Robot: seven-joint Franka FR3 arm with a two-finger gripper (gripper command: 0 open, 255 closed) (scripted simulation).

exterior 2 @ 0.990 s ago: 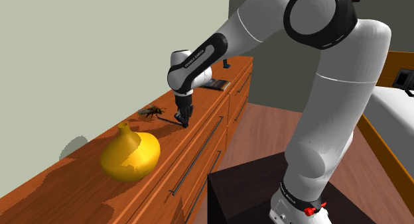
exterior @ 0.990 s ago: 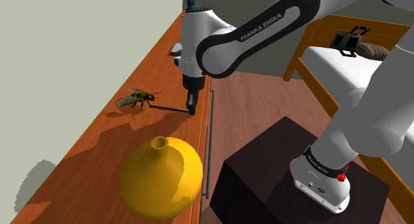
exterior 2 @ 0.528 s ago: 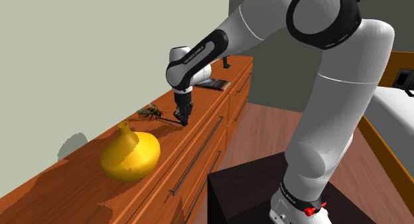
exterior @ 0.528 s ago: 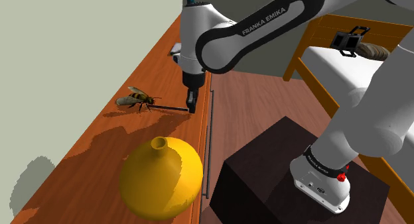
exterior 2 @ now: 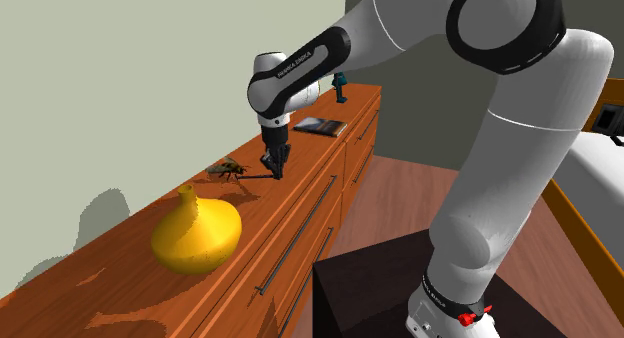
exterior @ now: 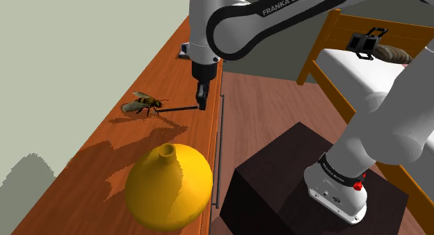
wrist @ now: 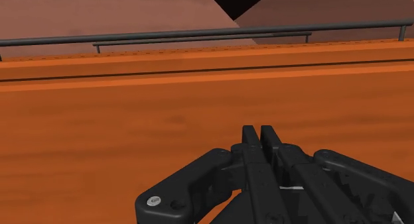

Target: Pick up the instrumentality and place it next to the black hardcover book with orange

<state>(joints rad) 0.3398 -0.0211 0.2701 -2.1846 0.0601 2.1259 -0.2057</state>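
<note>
1. Writing first: my forearm (exterior: 278, 7) carries "FRANKA EMIKA" in white capitals, cut off at the top of the shoulder view. The small print on the collar at my base is too fine to read, and so is the cover of the black book (exterior 2: 320, 126).
2. My gripper (exterior: 202, 106) points straight down over the wooden dresser top (exterior: 174, 84). The fingers (wrist: 249, 133) stand almost together with only a sliver between them, pinched on one end of the thin black rod (exterior: 177, 109).
3. The rod runs level from my fingertips toward the bee figure (exterior: 142, 103), and its free end sits just beside the bee. I cannot tell whether it is clear of the wood.
4. Edges: I hang close to the dresser's front edge. In the wrist view that edge crosses ahead of my fingers, with the long bar handles (wrist: 199, 32) beyond it, then floor, then a black area (wrist: 235, 0).
5. Open room: a bare stretch of wood lies between me and the book, which lies flat near the front edge toward the far end. A small dark figurine (exterior 2: 340, 86) stands behind the book.
6. The other way, the yellow vase (exterior: 169, 188) stands well apart from the bee, with bare wood between them.
7. Off the dresser, my dark stand (exterior: 278, 178) sits on the floor and a wooden bed frame (exterior: 314, 56) is beyond it.
</note>
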